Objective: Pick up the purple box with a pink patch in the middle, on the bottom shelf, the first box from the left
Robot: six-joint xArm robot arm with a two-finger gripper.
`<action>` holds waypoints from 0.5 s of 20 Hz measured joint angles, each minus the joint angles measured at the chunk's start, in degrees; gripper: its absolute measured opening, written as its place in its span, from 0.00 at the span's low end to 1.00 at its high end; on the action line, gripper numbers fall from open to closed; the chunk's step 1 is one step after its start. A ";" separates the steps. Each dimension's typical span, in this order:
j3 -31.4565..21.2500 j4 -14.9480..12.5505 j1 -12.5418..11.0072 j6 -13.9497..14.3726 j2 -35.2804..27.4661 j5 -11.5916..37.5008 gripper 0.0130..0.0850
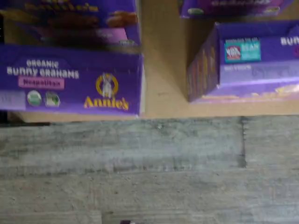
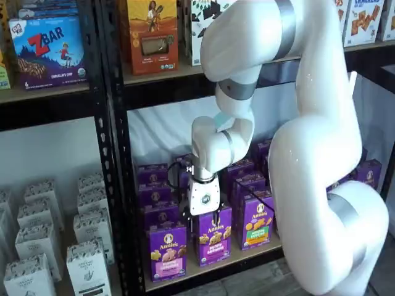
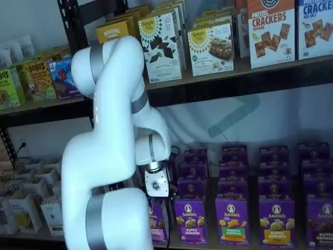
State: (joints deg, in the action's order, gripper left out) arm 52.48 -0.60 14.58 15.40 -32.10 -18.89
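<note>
Small purple Annie's carton with pink panel point(image 2: 168, 251): front left on tan wooden bottom shelf point(image 2: 259, 251). White-bodied gripper point(image 2: 203, 217) hanging above it from bent arm, jaws released. Five front-row cartons counted.

A strip of bare tan shelf board point(image 1: 163, 70) runs between the purple pink-patch carton point(image 1: 70, 81) and its purple neighbour carton point(image 1: 247, 65). More purple cartons point(image 2: 154, 197) stand close behind.
</note>
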 joint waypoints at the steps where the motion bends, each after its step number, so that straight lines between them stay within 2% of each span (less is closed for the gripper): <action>1: 0.77 0.63 0.12 -0.47 -0.57 -0.02 1.00; 5: 3.95 3.16 0.90 -2.12 -2.96 -0.03 1.00; 10: 6.79 4.03 1.89 -2.01 -5.26 1.25 1.00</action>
State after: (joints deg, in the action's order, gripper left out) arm 59.28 3.43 16.47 13.39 -37.36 -17.64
